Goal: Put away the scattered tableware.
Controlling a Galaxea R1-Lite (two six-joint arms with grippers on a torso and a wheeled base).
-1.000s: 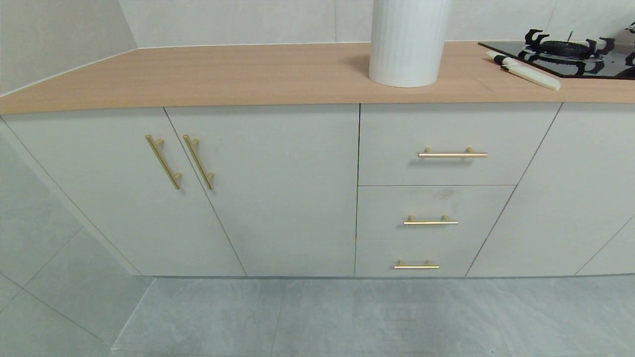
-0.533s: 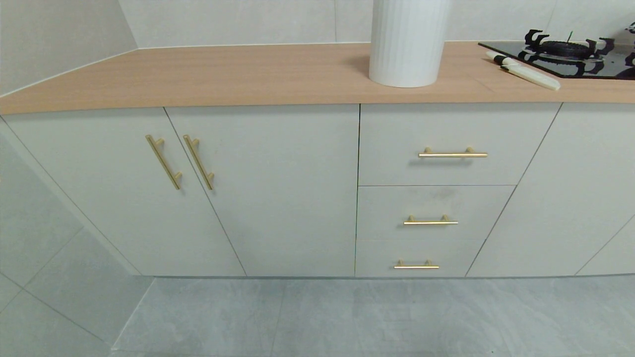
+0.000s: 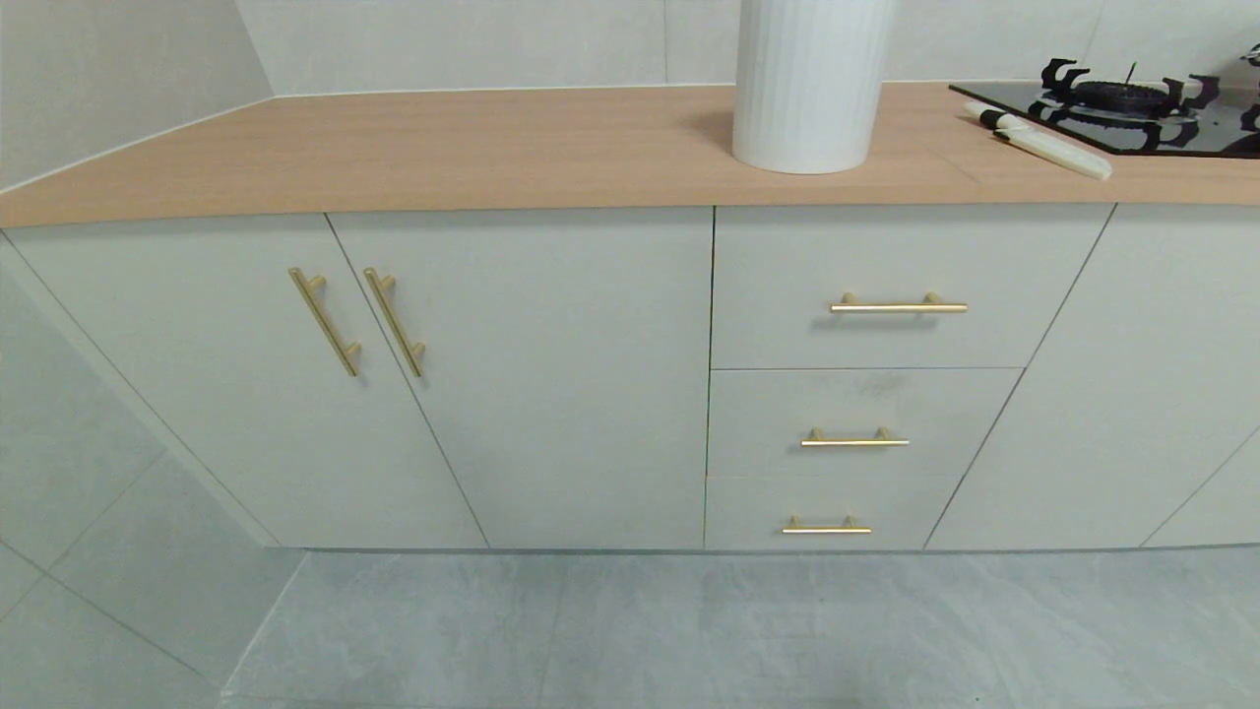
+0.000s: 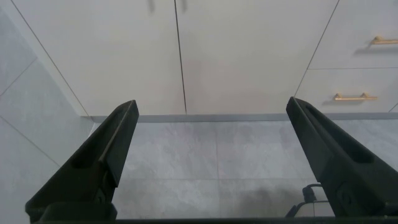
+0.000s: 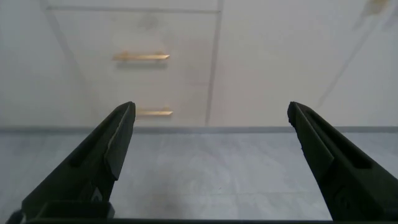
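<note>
- Your left pincer (image 4: 211, 104) is spread wide and holds nothing, low over the floor (image 4: 205, 162) in front of the cabinet doors (image 4: 180, 56).
- Your right pincer (image 5: 210, 106) is just as wide and empty, facing the drawers (image 5: 134, 37).
- You'll see the knife (image 3: 1039, 143) lying on the tabletop (image 3: 443, 148) at the stove's (image 3: 1132, 113) edge, near the white ribbed canister (image 3: 807, 84).
</note>
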